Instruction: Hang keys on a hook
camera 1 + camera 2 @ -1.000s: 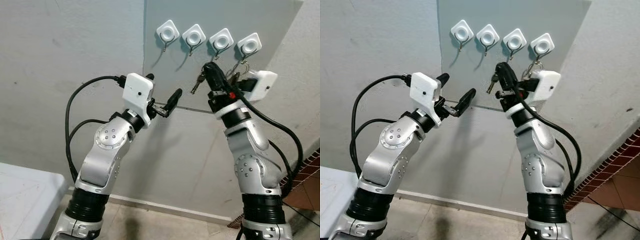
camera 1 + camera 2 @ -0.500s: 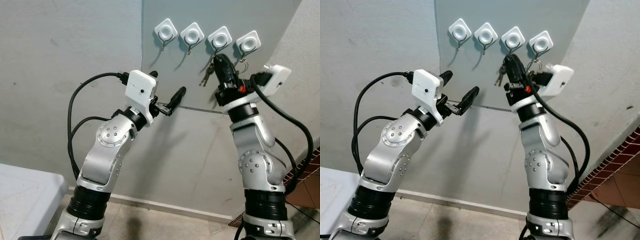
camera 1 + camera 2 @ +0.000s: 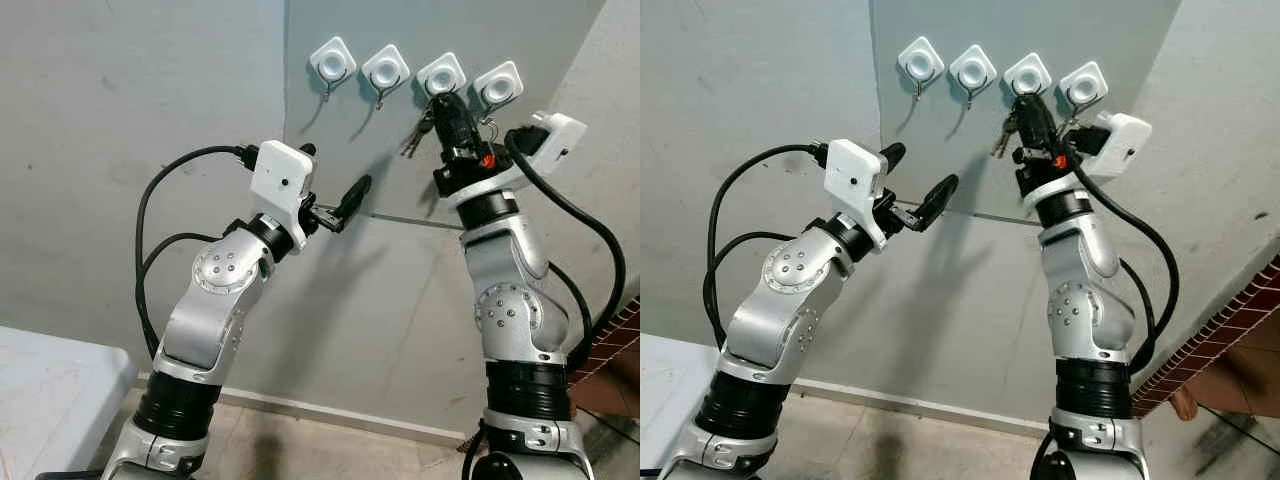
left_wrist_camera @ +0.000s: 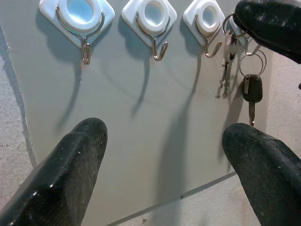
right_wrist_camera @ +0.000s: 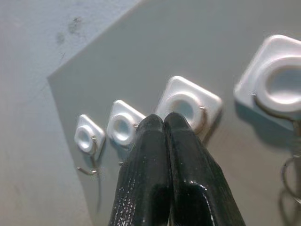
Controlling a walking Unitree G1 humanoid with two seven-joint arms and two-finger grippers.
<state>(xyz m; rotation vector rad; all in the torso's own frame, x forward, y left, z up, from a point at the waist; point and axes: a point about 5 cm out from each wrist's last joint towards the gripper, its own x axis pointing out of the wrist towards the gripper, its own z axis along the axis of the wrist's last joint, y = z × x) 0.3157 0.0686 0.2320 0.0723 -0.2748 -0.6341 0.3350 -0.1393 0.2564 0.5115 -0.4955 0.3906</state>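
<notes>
Four white hooks sit in a row on a grey wall panel (image 3: pixel 340 130). My right gripper (image 3: pixel 447 104) is raised to the third hook (image 3: pixel 442 74) from the left, its fingertips just under it. It is shut on a key bunch (image 3: pixel 414 138) that dangles to its left. In the right wrist view the shut fingers (image 5: pixel 164 179) point at that hook (image 5: pixel 189 104). A second key set (image 4: pixel 252 89) hangs below the fourth hook (image 3: pixel 498 85). My left gripper (image 3: pixel 332 178) is open, lower left of the hooks, holding nothing.
The first hook (image 3: pixel 334 62) and second hook (image 3: pixel 386 68) carry nothing. A white table corner (image 3: pixel 50 385) lies at the lower left. Black cables loop beside both arms. Red-brown tiles (image 3: pixel 612 355) show at the lower right.
My right gripper has risen with the keys from below the hook row up to the third hook. The left arm kept its place and stayed open.
</notes>
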